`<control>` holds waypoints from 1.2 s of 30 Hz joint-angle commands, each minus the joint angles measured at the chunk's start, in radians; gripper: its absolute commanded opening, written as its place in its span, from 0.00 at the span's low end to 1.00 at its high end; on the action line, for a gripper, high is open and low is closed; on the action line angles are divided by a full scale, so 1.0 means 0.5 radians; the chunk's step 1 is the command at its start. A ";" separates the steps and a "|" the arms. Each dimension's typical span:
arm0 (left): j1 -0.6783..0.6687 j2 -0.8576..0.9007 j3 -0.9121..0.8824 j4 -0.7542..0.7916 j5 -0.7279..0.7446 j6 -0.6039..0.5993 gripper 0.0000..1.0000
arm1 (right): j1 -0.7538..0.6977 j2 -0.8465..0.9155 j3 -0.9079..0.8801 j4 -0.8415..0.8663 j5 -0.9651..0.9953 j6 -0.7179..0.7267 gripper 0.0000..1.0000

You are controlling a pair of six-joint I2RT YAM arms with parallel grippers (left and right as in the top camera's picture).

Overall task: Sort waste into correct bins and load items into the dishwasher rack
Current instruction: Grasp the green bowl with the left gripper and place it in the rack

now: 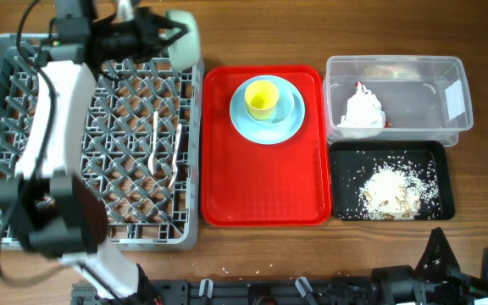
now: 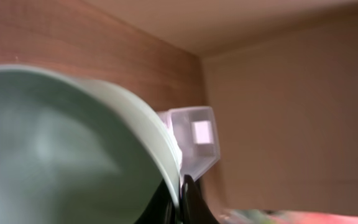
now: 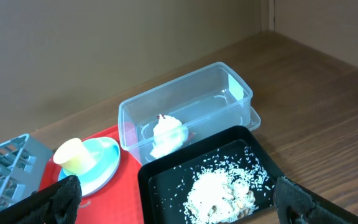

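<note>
L gripper [image 1: 164, 36] pinching bowl [image 1: 186, 38] by rim, held on edge over rack [image 1: 142, 110] far-right corner, prob for slotting btwn pegs. R gripper [image 3: 179, 198] spread wide, idle near black tray [image 3: 160, 180].

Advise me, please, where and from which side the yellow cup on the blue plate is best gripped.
Probably the rim, from straight above: the yellow cup leans tilted, mouth open, on the blue plate, so one claw finger can go inside and one outside the wall. A side approach risks nudging the plate.
</note>
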 commanded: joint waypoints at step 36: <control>-0.189 -0.153 -0.018 -0.703 -2.102 0.283 0.04 | -0.005 -0.020 0.004 0.008 0.040 0.015 1.00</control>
